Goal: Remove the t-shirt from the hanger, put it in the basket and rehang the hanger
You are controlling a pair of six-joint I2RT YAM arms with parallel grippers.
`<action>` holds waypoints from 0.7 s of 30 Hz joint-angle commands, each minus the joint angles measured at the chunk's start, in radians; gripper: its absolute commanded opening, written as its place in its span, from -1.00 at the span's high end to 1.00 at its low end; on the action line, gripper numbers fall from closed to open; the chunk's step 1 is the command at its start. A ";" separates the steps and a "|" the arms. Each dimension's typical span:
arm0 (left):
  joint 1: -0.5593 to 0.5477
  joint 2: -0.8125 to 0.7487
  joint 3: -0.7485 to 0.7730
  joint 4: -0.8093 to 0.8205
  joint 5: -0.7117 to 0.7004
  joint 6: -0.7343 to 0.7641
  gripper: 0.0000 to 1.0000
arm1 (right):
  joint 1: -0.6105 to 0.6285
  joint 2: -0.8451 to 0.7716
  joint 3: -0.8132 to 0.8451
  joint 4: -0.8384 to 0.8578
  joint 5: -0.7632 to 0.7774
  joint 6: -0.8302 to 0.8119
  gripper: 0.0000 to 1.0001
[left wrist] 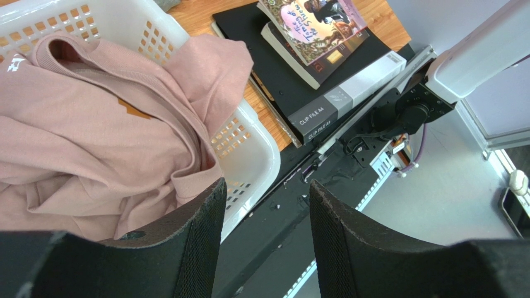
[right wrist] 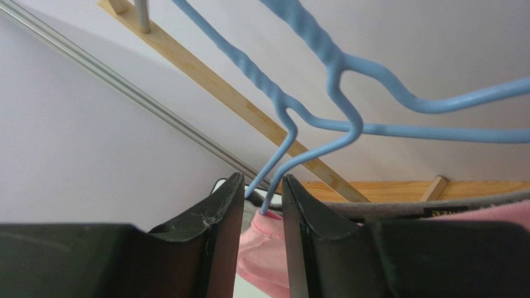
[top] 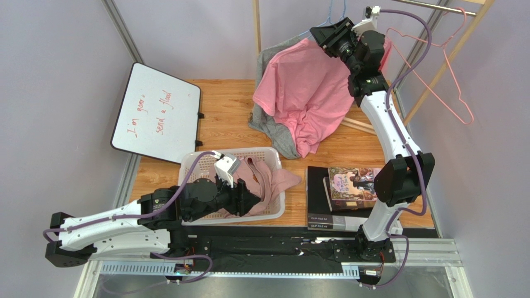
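Observation:
A pink t-shirt (top: pixel 305 93) hangs on a blue hanger (top: pixel 330 15) at the wooden rack, over a grey garment (top: pixel 274 127). My right gripper (top: pixel 326 34) is at the shirt's collar. In the right wrist view its fingers (right wrist: pixel 262 180) stand close together around the pink collar (right wrist: pixel 261 248), where the blue hanger wire (right wrist: pixel 323 56) enters it. My left gripper (top: pixel 252 200) hovers open and empty over the near right corner of the white basket (left wrist: pixel 261 155).
The basket (top: pixel 202 162) holds a dusty-pink sweatshirt (top: pixel 270 180). Stacked books and a black file (top: pixel 351 186) lie to its right. A whiteboard (top: pixel 155 115) leans at the left. An empty pink hanger (top: pixel 448 74) hangs on the rack at the right.

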 commanded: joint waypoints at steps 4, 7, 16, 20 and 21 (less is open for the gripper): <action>0.002 -0.019 -0.005 0.009 -0.014 -0.010 -0.15 | 0.004 0.009 0.068 0.057 -0.011 0.016 0.38; 0.002 -0.020 -0.005 0.009 -0.010 -0.008 -0.15 | 0.004 0.018 0.077 0.059 -0.017 0.022 0.55; 0.002 -0.026 -0.010 0.005 -0.014 -0.012 -0.15 | 0.013 -0.043 0.026 0.007 0.020 0.005 1.00; 0.002 -0.017 -0.002 0.012 -0.007 -0.010 -0.15 | 0.012 -0.094 -0.022 0.005 0.028 -0.007 1.00; 0.002 -0.011 -0.001 0.010 -0.006 -0.008 -0.15 | 0.013 -0.118 -0.032 0.008 0.034 -0.010 1.00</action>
